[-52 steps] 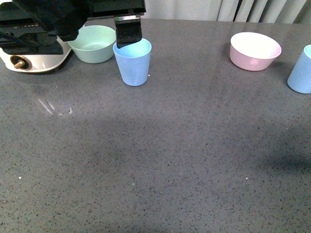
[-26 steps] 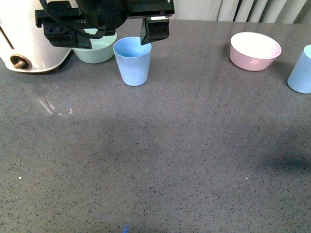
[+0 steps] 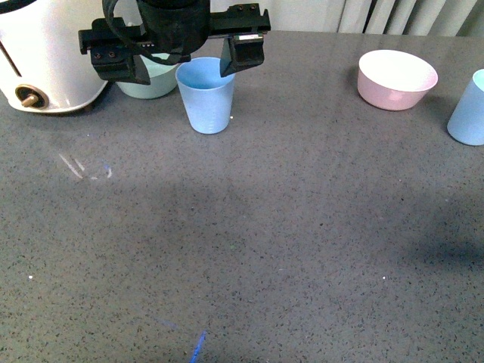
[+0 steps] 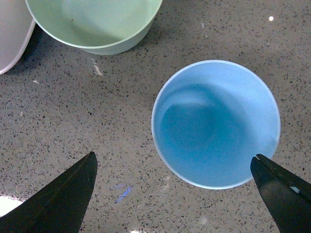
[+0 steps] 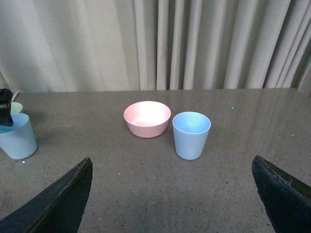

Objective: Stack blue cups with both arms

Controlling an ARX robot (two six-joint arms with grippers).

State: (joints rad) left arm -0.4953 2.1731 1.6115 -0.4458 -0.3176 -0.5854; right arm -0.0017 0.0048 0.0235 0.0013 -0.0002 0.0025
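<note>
Light-blue plastic, the left blue cup [image 3: 206, 102] stands upright on the grey worktop [image 3: 265, 249], between the widely spread fingers of the left hand [image 3: 181, 72]. It sits off-centre: one finger [image 3: 243, 54] is at its rim, the other [image 3: 117, 64] is out on the mint bowl's [image 4: 92, 24] side. Neither clamps it. The right blue cup [image 5: 191, 135] stands just beside the pink bowl [image 5: 147, 119], ahead of the right hand [image 5: 171, 161], which is also spread wide and holds nothing.

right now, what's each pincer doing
Left pincer: open, holding nothing, over a blue cup.
Right pincer: open, holding nothing.
</note>
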